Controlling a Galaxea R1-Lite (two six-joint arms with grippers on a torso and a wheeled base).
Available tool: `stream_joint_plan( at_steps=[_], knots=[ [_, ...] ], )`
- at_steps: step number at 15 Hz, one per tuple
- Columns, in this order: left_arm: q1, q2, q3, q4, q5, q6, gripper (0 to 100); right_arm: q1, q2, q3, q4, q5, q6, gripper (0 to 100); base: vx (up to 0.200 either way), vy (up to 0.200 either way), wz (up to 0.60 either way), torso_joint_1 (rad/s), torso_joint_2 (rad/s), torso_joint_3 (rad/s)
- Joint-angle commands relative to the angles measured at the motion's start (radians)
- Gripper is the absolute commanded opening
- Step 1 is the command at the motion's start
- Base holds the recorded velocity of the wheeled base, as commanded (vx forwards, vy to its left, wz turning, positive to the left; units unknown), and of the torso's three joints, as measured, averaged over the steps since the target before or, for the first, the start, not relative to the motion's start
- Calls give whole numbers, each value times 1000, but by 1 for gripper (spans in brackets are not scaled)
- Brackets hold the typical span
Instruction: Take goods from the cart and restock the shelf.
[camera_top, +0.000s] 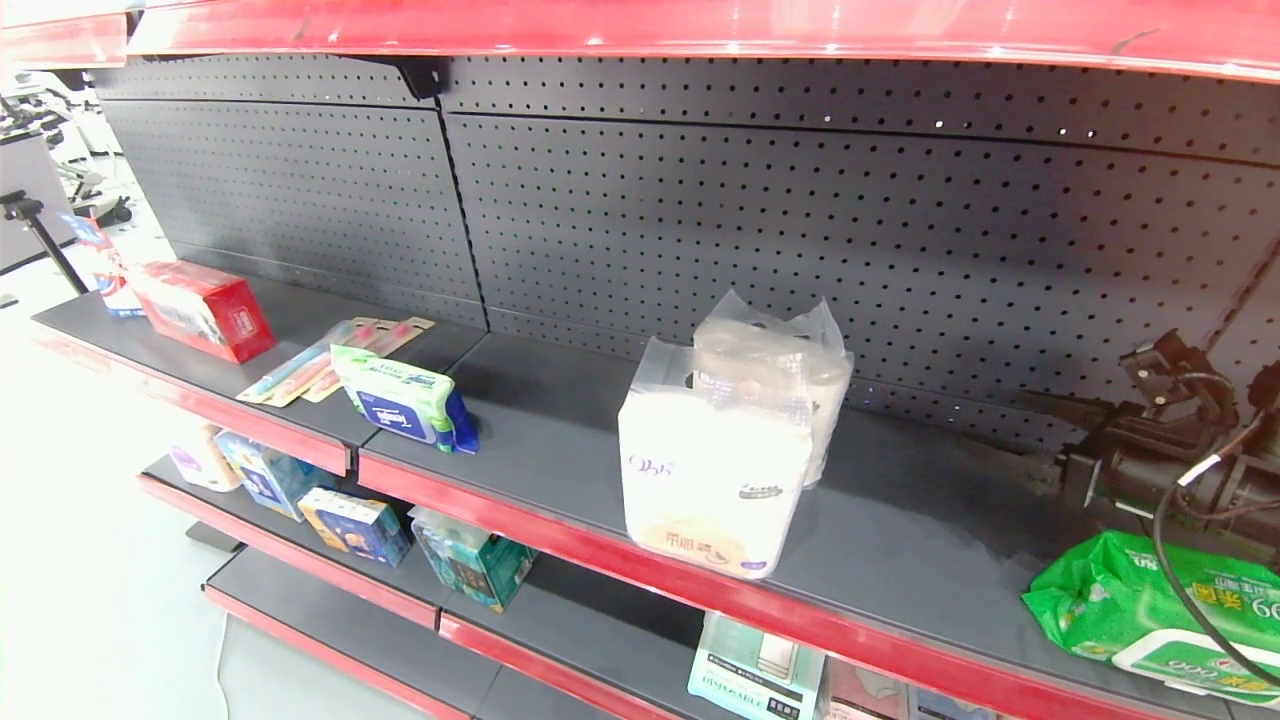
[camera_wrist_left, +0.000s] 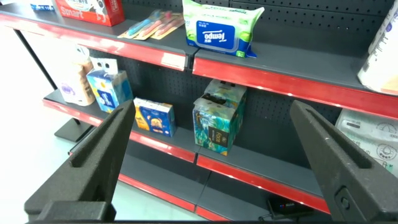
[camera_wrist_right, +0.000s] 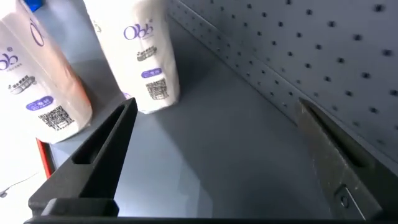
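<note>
A white tissue pack (camera_top: 712, 478) stands near the front edge of the dark upper shelf (camera_top: 560, 420), and a clear-wrapped roll pack (camera_top: 775, 375) stands right behind it. My right gripper (camera_top: 1000, 428) hovers over the shelf to their right, open and holding nothing. In the right wrist view the right gripper (camera_wrist_right: 214, 109) faces bare shelf, with the two white packs (camera_wrist_right: 143, 56) beyond one finger. My left gripper (camera_wrist_left: 211, 109) is open and holds nothing, out in front of the lower shelves and below a green-and-blue wipes pack (camera_wrist_left: 221, 28).
A green wipes pack (camera_top: 1150, 600) lies under my right arm. Further left on the shelf are a wipes pack (camera_top: 400, 400), toothbrushes (camera_top: 330, 360) and a red box (camera_top: 200, 310). Lower shelves hold a teal tissue box (camera_wrist_left: 217, 118) and blue boxes (camera_wrist_left: 154, 117). A pegboard (camera_top: 800, 220) backs the shelf.
</note>
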Motion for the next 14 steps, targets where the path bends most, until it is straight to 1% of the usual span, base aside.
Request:
stream_joint_plan(
  at_steps=[1,2,4,8,9,10,11,12,13,14],
  knots=[
    [0,0,0,0,0,0,100,-14,-80,62,0,-24,2,100,0,0,0,0,0,0],
    [0,0,0,0,0,0,100,-14,-106,83,0,-41,8,100,0,0,0,0,0,0],
    [0,0,0,0,0,0,100,-11,-179,128,0,-111,42,100,0,0,0,0,0,0],
    [0,0,0,0,0,0,100,16,-346,215,10,-284,93,100,0,0,0,0,0,0],
    [0,0,0,0,0,0,100,21,-423,227,56,-366,108,100,0,0,0,0,0,0],
    [0,0,0,0,0,0,100,22,-475,231,102,-418,119,100,0,0,0,0,0,0],
    [0,0,0,0,0,0,100,21,-570,229,202,-511,133,100,0,0,0,0,0,0],
    [0,0,0,0,0,0,100,21,-639,227,277,-574,142,100,0,0,0,0,0,0],
    [0,0,0,0,0,0,100,21,-762,229,411,-666,151,100,0,0,0,0,0,0],
    [0,0,0,0,0,0,100,19,-859,229,513,-725,152,100,0,0,0,0,0,0]
  ],
)
